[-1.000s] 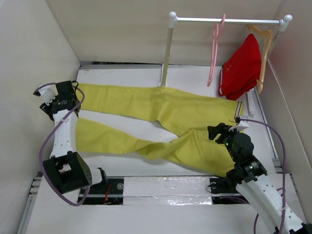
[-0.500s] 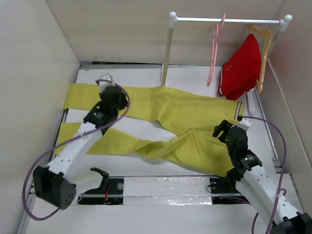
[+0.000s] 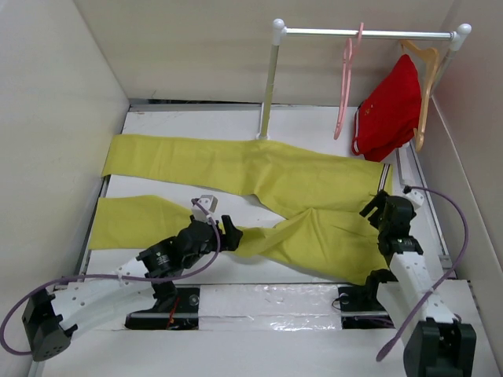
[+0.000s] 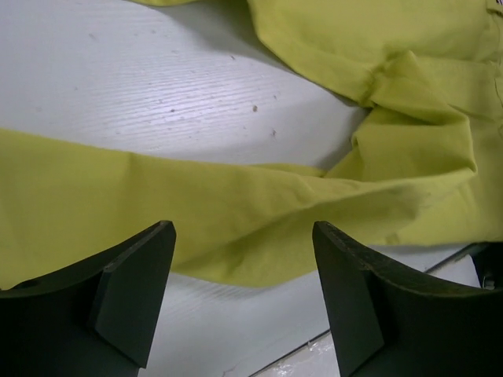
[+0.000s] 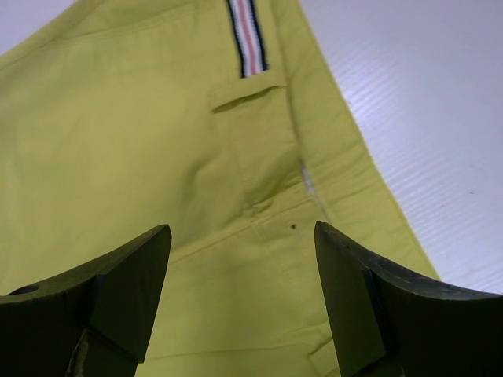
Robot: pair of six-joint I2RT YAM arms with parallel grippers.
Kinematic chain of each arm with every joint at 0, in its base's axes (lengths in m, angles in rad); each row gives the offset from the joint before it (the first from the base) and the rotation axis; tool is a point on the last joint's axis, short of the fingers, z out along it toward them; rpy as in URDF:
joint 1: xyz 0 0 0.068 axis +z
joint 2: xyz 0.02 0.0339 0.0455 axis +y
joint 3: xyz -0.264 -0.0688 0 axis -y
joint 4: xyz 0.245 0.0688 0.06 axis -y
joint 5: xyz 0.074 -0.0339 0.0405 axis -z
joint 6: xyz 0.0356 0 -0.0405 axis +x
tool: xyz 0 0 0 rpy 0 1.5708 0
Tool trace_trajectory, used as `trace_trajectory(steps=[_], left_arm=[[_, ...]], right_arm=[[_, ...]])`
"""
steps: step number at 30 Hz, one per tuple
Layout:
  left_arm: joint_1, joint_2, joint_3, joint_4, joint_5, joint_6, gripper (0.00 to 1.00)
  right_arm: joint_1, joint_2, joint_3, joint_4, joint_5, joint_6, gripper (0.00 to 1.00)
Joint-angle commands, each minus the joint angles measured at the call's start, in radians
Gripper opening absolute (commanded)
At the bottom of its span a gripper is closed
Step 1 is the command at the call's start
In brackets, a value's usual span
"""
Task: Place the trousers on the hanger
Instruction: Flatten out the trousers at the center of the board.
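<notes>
Shift: left tool (image 4: 244, 236) quit far cuff, now wide open, empty, over near leg (image 4: 157, 204); right tool (image 5: 244, 236) open, empty, above waistband (image 5: 247, 35); trousers (image 3: 299, 184) flat, hanger (image 3: 346, 86) untouched, regrasp pending

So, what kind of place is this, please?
Probably a robot test cell for clothing tasks: plain beige walls box in a white table, with a small metal clothes rail and mustard-yellow fabric trousers spread flat.

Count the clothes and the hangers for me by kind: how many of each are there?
Trousers: 1, the yellow trousers, lying spread out flat.
Other garments: 1, the red garment, hanging on the wooden hanger.
Hangers: 2, the pink hanger, which is bare, and the wooden hanger, both on the rail.
Total: 4.
</notes>
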Motion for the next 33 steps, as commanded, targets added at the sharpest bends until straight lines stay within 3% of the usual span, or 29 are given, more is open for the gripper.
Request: trace_trajectory(steps=[1, 9, 12, 13, 15, 16, 19, 25, 31, 33], left_arm=[[-0.086, 0.029, -0.026, 0.127, -0.06, 0.006, 0.71], [-0.137, 0.185, -0.003, 0.274, -0.169, 0.128, 0.72], [-0.137, 0.238, -0.001, 0.337, -0.168, 0.152, 0.66], [-0.137, 0.253, -0.001, 0.354, -0.168, 0.162, 0.62], [-0.137, 0.294, 0.005, 0.405, -0.161, 0.176, 0.56], [-0.137, 0.311, 0.011, 0.417, -0.154, 0.184, 0.44], [-0.137, 0.37, 0.029, 0.458, -0.152, 0.201, 0.28], [-0.039, 0.471, 0.098, 0.506, -0.102, 0.216, 0.0], [0.074, 0.54, 0.25, 0.459, -0.121, 0.241, 0.0], [0.113, 0.583, 0.285, 0.472, -0.117, 0.264, 0.0]], right_arm=[[-0.109, 0.093, 0.04, 0.087, -0.098, -0.01, 0.8], [-0.301, 0.362, 0.077, 0.199, -0.273, -0.027, 0.81], [-0.342, 0.449, 0.111, 0.214, -0.359, -0.067, 0.77], [-0.343, 0.466, 0.123, 0.219, -0.391, -0.068, 0.69], [-0.368, 0.497, 0.137, 0.245, -0.434, -0.07, 0.43], [-0.369, 0.517, 0.143, 0.259, -0.467, -0.068, 0.27], [-0.378, 0.555, 0.181, 0.297, -0.52, -0.047, 0.02], [-0.378, 0.658, 0.336, 0.395, -0.555, 0.041, 0.0], [-0.367, 0.648, 0.399, 0.389, -0.48, 0.044, 0.0], [-0.315, 0.605, 0.382, 0.365, -0.465, 0.033, 0.06]])
